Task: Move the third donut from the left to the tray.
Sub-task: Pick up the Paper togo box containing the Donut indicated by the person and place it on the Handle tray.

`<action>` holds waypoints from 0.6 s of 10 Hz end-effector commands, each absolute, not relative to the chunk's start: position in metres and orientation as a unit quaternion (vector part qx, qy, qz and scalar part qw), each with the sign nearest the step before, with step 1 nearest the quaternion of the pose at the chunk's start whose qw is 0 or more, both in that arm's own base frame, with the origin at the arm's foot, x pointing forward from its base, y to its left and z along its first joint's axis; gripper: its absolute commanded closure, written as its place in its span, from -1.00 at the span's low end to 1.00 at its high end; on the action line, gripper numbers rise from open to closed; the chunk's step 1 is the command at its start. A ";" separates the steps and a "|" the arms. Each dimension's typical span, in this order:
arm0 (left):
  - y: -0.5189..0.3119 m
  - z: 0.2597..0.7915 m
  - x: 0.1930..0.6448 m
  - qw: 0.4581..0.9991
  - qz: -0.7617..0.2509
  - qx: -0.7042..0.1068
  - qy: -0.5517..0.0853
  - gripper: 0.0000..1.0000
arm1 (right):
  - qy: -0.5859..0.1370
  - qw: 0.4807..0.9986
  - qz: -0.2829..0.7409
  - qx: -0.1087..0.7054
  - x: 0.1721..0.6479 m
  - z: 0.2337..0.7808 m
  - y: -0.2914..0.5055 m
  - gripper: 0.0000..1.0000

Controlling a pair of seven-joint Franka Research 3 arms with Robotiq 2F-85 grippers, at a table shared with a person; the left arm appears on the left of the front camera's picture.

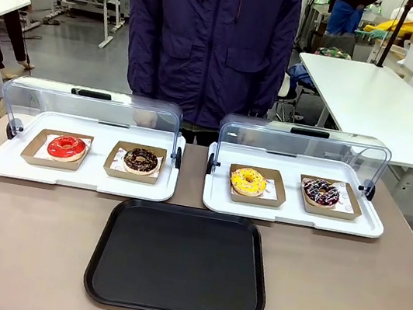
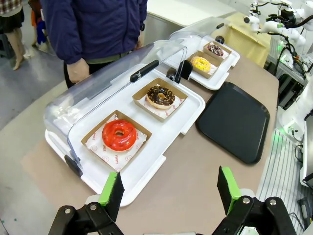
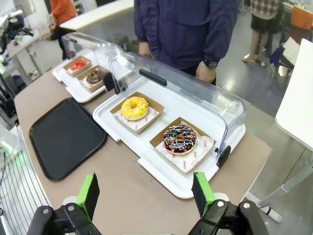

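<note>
We've got the black tray [image 1: 177, 264] bare at the tabletop's [image 1: 18, 251] near edge, free room on both sides. The yellow donut [image 1: 248, 180] sits in its cardboard holder [image 1: 273, 198] on the right white tray [image 1: 291, 216], clear cover [image 1: 302, 144] raised, past the black tray's far edge. Left hand [image 2: 171, 182] and right hand [image 3: 145, 185] hover over the tabletop, fingers spread, grasping nothing.

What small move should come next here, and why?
Probably the right tool, open and well short of it, should reach toward the yellow-glazed ring donut in its brown cardboard holder: the clear domed cover stands raised, and the flat black plastic tray holds no donut.
</note>
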State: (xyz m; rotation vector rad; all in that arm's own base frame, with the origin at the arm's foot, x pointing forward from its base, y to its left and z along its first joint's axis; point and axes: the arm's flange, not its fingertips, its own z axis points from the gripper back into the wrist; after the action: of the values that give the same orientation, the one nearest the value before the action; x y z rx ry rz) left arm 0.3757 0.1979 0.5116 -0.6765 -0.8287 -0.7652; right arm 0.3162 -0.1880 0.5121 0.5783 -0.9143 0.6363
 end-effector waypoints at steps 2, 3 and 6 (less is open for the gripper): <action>0.197 0.513 0.375 0.786 -0.360 -0.317 -0.389 -1.00 | -0.441 0.800 0.305 0.271 0.319 0.514 -0.190 -1.00; 0.197 0.513 0.375 0.786 -0.360 -0.317 -0.389 -1.00 | -0.441 0.800 0.305 0.271 0.319 0.514 -0.190 -1.00; 0.197 0.513 0.375 0.786 -0.360 -0.317 -0.389 -1.00 | -0.441 0.800 0.305 0.271 0.319 0.514 -0.190 -1.00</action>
State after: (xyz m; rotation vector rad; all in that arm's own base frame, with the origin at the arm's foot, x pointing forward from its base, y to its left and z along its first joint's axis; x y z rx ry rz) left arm 0.3756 0.1980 0.5116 -0.6767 -0.8286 -0.7651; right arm 0.3159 -0.1886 0.5115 0.5782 -0.9131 0.6367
